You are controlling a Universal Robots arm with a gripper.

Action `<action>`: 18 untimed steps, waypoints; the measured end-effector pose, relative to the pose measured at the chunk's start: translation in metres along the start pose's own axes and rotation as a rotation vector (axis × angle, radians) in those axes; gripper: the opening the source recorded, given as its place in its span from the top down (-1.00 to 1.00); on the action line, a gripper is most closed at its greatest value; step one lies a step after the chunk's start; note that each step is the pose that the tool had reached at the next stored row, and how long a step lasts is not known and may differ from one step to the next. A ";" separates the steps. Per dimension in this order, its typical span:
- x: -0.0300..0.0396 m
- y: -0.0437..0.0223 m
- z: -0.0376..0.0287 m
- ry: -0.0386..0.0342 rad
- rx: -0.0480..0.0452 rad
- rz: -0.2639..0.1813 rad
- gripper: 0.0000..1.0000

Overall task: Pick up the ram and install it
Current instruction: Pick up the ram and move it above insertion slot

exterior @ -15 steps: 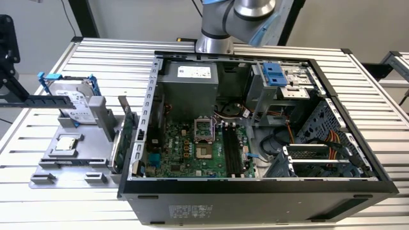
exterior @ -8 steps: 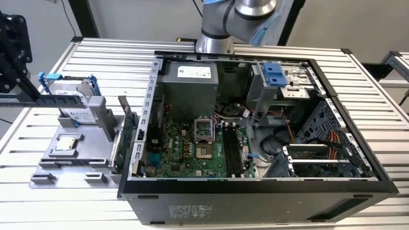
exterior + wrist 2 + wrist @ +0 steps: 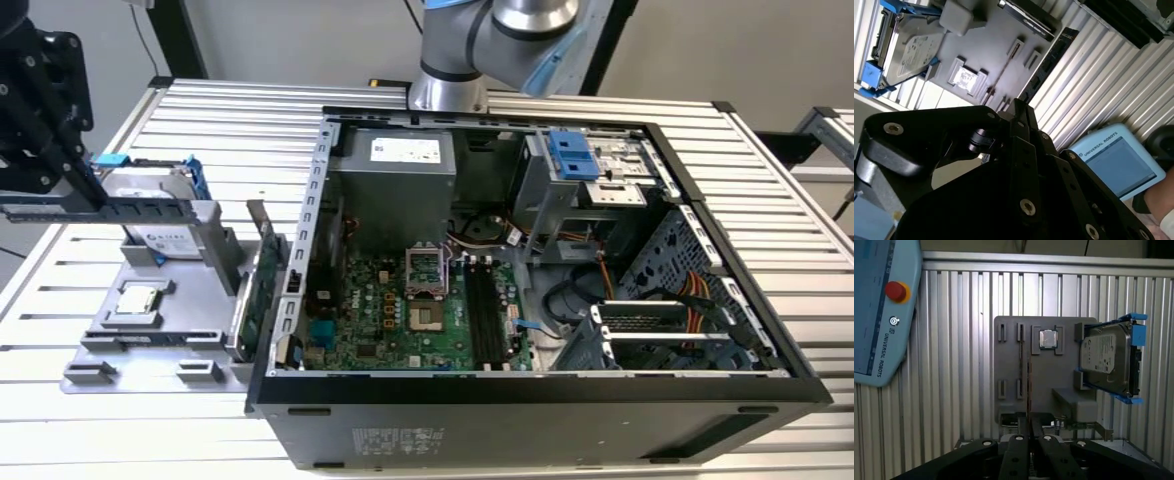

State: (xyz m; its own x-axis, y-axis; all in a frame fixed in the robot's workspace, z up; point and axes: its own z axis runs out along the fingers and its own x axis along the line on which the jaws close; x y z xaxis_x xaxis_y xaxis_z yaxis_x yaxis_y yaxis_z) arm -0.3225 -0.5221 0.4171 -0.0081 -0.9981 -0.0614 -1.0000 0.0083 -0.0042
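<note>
The ram (image 3: pixel 134 209) hangs flat and long in the air over the grey tray (image 3: pixel 147 335). The gripper (image 3: pixel 91 190) has its fingers squeezed shut on the ram's top edge. In the exterior view this spot is at nine o'clock from the open computer case (image 3: pixel 534 400).

In the first wrist view the ram (image 3: pixel 1028 385) shows edge-on as a thin line, so its chips are hidden. The exterior view's edge cuts off the gripper's body.

On the tray sit a processor chip (image 3: pixel 138 303) and a hard drive (image 3: pixel 160 240) in a blue frame. Everything rests on a ribbed metal table (image 3: pixel 227 120). A pale blue control tablet (image 3: pixel 879 315) lies there too, partly cut off.
</note>
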 end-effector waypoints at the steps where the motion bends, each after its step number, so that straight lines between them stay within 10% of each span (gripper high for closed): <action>1: -0.0001 -0.0018 0.0000 0.0001 -0.0002 0.000 1.00; 18: -0.0020 -0.0286 0.0002 0.0058 -0.0047 0.000 1.00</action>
State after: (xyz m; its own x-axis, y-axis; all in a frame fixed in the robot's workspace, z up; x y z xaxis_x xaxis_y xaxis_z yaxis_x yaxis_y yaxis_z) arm -0.2939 -0.5203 0.4171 -0.0084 -0.9984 -0.0556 -1.0000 0.0084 0.0004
